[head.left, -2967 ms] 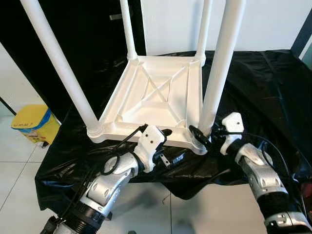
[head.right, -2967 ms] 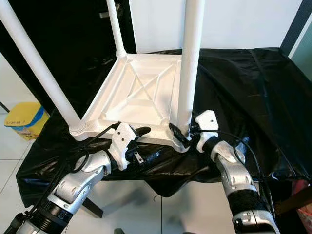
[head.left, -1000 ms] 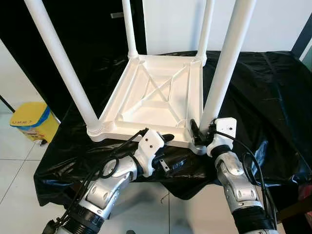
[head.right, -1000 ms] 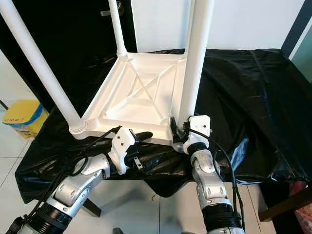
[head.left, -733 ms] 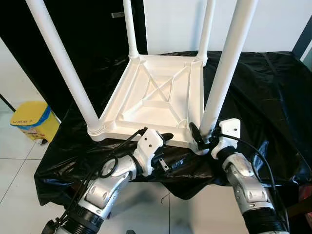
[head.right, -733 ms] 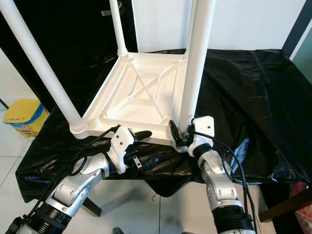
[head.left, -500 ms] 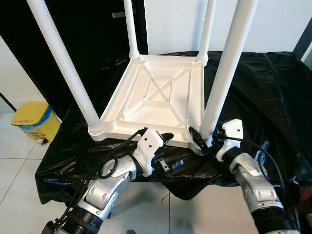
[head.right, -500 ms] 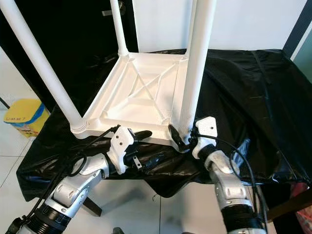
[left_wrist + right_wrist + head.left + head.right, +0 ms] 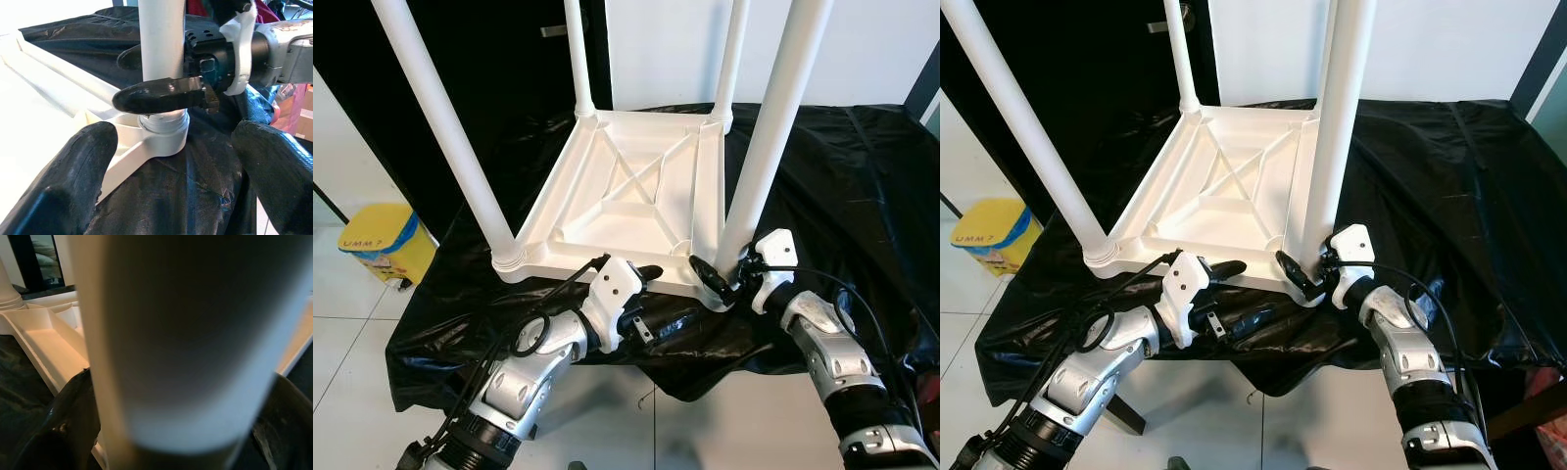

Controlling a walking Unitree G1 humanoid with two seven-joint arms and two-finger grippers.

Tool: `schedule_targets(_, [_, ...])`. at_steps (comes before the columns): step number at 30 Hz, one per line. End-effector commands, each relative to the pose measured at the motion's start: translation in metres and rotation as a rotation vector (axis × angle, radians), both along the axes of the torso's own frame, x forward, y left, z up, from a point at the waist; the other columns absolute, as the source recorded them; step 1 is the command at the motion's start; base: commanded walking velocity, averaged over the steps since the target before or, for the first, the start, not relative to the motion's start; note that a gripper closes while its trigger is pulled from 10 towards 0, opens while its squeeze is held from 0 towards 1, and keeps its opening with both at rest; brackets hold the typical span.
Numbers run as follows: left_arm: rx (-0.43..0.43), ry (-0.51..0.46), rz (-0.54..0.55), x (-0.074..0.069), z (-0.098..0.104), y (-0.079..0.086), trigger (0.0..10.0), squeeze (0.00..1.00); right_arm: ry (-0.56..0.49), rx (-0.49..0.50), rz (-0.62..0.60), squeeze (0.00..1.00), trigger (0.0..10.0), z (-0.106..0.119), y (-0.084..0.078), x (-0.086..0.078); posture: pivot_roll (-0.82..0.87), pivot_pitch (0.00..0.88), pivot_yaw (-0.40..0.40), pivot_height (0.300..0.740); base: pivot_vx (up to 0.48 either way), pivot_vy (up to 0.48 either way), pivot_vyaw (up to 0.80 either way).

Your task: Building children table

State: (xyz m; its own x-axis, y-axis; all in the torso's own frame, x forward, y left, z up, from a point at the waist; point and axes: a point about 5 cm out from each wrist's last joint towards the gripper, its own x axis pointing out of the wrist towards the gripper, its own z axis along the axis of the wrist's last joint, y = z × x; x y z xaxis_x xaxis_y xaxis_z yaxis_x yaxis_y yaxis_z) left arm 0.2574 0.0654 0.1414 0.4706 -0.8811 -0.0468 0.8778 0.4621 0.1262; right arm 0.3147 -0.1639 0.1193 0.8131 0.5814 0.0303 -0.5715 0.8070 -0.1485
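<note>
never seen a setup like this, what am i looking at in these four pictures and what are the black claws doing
It is a humanoid robot with two silver arms. Two pictures come from cameras on its head, two from its wrists. A white table lies upside down on a black sheet, its legs pointing up. The right gripper is open around the near right leg just above its socket. The left gripper is open, beside the table's front edge, holding nothing. A yellow bin stands on the floor.

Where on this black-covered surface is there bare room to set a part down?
Free: the black cover right of the tabletop. Crowded: the near edge, where the right gripper stands open around the near right leg and the left gripper sits beside it.
</note>
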Motion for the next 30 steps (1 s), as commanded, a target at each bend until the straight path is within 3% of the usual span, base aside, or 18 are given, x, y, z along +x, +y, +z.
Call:
schedule_targets(1, [0.022,0.005,-0.028,-0.001,-0.001,0.000,10.0,0.00,0.007,-0.015,0.024,0.00,1.6,-0.002,0.005,0.003,-0.11,0.000,0.045,0.740,0.000,0.000,0.00])
schedule_targets(2, [0.021,0.006,-0.027,-0.001,-0.001,0.000,10.0,0.00,0.011,-0.014,0.026,0.00,0.0,-0.003,0.006,0.004,-0.10,0.000,0.043,0.740,0.000,0.000,0.00])
schedule_targets(15, [0.017,0.012,-0.019,-0.003,-0.002,0.000,10.0,0.00,0.027,-0.020,0.020,0.00,0.0,-0.010,0.003,0.004,-0.11,0.000,0.039,0.740,0.000,0.000,0.00])
schedule_targets(16, [0.017,0.012,-0.020,-0.003,-0.002,0.000,10.0,0.00,0.030,-0.015,0.007,0.00,9.6,-0.011,0.002,0.004,-0.11,0.000,0.038,0.740,0.000,0.000,0.00])
schedule_targets(17, [0.018,0.011,-0.020,-0.002,-0.002,0.000,10.0,0.00,0.034,-0.005,-0.012,0.00,10.0,-0.012,0.001,0.003,-0.11,0.000,0.037,0.740,0.000,0.000,0.00])
schedule_targets(26, [0.023,-0.001,-0.008,0.000,0.001,0.003,10.0,0.00,0.028,0.036,-0.124,0.00,10.0,-0.017,0.006,-0.004,-0.09,0.000,0.033,0.740,0.000,0.000,0.00])
schedule_targets(27, [0.022,-0.001,0.002,0.000,0.000,0.003,10.0,0.00,0.035,0.066,-0.221,0.00,10.0,-0.021,0.011,-0.006,-0.07,0.000,0.017,0.740,0.000,0.000,0.00])
schedule_targets(30, [0.017,-0.002,0.012,0.000,0.000,0.003,10.0,0.00,0.034,0.091,-0.298,0.00,10.0,-0.022,0.017,-0.010,-0.07,0.000,0.011,0.740,0.000,0.000,0.00])
